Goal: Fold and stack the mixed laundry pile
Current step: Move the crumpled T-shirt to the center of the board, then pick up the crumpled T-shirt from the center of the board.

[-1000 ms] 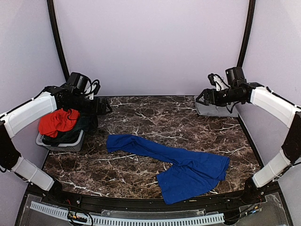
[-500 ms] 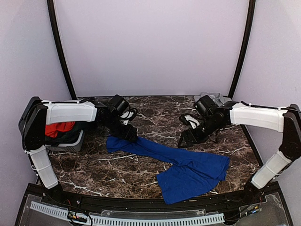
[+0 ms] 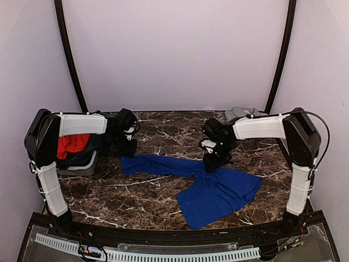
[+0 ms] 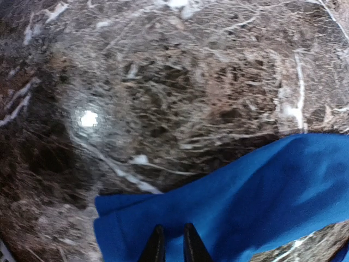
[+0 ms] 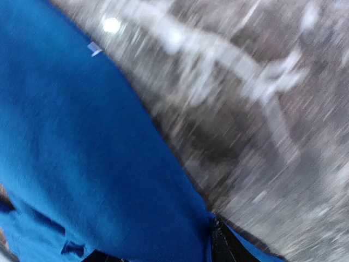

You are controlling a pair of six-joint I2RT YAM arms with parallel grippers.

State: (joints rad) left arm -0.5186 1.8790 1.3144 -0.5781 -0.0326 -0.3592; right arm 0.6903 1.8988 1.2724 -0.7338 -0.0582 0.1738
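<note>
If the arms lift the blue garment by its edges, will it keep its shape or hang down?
The blue garment lies flat with soft wrinkles and folds, so it probably droops limply. It looks thin, likely light. On the glossy marble table it may slide easily when pulled.

The desk (image 3: 136,191) was a dark brown, marble-patterned slab veined with white, glossy enough to carry a bright spot of reflected light. A royal-blue garment (image 3: 218,191) lay rumpled directly on it, with a long narrow strip reaching left across the middle and a wider, bunched mass spread toward the near right. At the far left a small grey basket (image 3: 76,166) stood on the desk, holding a red-orange garment (image 3: 71,144) over dark cloth (image 3: 73,158). A flat grey tray (image 3: 240,113) lay in the far right corner.
</note>
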